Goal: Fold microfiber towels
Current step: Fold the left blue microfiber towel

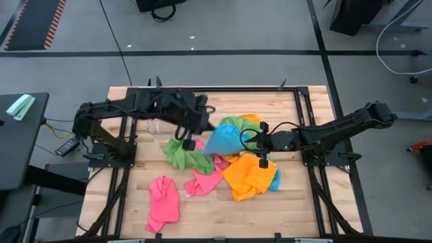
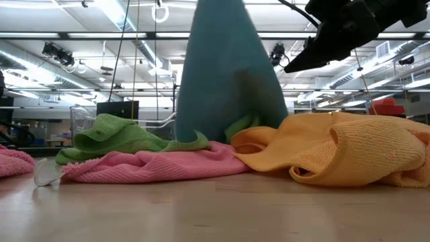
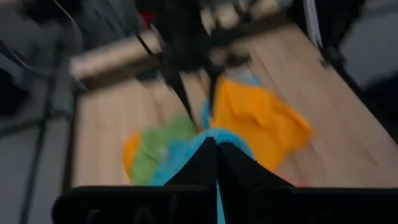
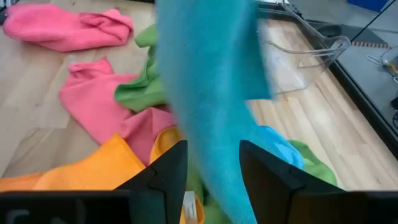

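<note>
Left claw (image 1: 191, 140) is clenched on the top of a sky-blue microfiber towel (image 1: 221, 140), holding it lifted so it hangs as a tall cone above the pile; in the low view its lower hem still brushes the cloths beneath. Judged purpose: pulling one towel free of the heap so it can be spread and folded on its own. Right claw (image 1: 262, 150) hovers just beside the hanging blue cloth, fingers (image 4: 166, 168) parted with the fabric draping down between them; whether they touch it I cannot tell. Likely it is placed to catch a second corner or edge. The other towels lie crumpled mid-tabletop: green towel (image 1: 183, 154) under the left claw, orange towel (image 1: 248, 177) below the right claw, a pink towel (image 1: 204, 181) between them, and another pink towel (image 1: 163, 201) apart toward the front-left. A clear plastic tub (image 4: 306, 48) sits at the back, beside the green cloth. Open room: bare wooden tabletop (image 1: 317, 196) runs along the front edge and front-right corner, well apart from the heap, the likeliest spot to lay the blue towel flat.
</note>
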`<state>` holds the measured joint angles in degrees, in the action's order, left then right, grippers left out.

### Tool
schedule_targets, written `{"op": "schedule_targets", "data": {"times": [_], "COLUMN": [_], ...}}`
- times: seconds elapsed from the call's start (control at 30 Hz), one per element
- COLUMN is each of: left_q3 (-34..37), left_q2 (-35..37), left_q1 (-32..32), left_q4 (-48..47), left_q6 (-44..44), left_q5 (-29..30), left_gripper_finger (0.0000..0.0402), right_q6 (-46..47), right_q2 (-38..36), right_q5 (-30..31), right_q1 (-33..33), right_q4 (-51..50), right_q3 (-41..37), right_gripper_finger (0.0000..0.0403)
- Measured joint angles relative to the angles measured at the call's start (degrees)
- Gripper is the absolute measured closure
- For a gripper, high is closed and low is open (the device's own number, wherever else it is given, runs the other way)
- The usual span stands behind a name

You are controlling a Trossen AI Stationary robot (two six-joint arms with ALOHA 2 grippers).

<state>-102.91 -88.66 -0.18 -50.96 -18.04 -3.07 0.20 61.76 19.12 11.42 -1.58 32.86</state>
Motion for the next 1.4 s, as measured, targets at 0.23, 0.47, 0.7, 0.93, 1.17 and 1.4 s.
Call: {"op": "schedule_targets", "data": {"times": [0.23, 0.47, 0.7, 0.93, 1.17, 1.4], "left_q3": [0.0, 0.1, 0.3, 0.3, 0.2, -1.0], "left_q2": [-0.6, -1.3, -5.0, -10.6, -12.5, -9.8], "left_q1": [-3.9, -7.9, -9.5, -9.8, -9.3, -6.1], "left_q4": [-10.3, -18.9, -19.3, -17.9, -7.2, 4.8], "left_q6": [5.4, 5.4, 3.6, -0.7, -9.9, -8.9], "left_q5": [0.0, 1.7, 6.9, 9.5, 18.8, 21.6], "left_gripper_finger": [0.0377, 0.0395, 0.0377, 0.0394, 0.0385, 0.0394], "right_q6": [1.4, 4.4, 2.6, 4.2, 5.1, 5.7], "right_q2": [0.2, 3.2, 9.5, 12.7, 14.7, 13.6], "right_q5": [-7.0, -8.1, -8.5, -6.7, -2.3, 7.7], "right_q1": [0.0, 0.0, 1.8, 4.4, 7.6, 11.7], "right_q4": [0.2, 3.1, 9.4, 15.6, 18.4, 18.0], "right_q3": [0.0, 0.0, 0.0, 0.0, 0.0, 0.2], "right_gripper_finger": [0.0249, 0.0249, 0.0249, 0.0249, 0.0248, 0.0248]}}
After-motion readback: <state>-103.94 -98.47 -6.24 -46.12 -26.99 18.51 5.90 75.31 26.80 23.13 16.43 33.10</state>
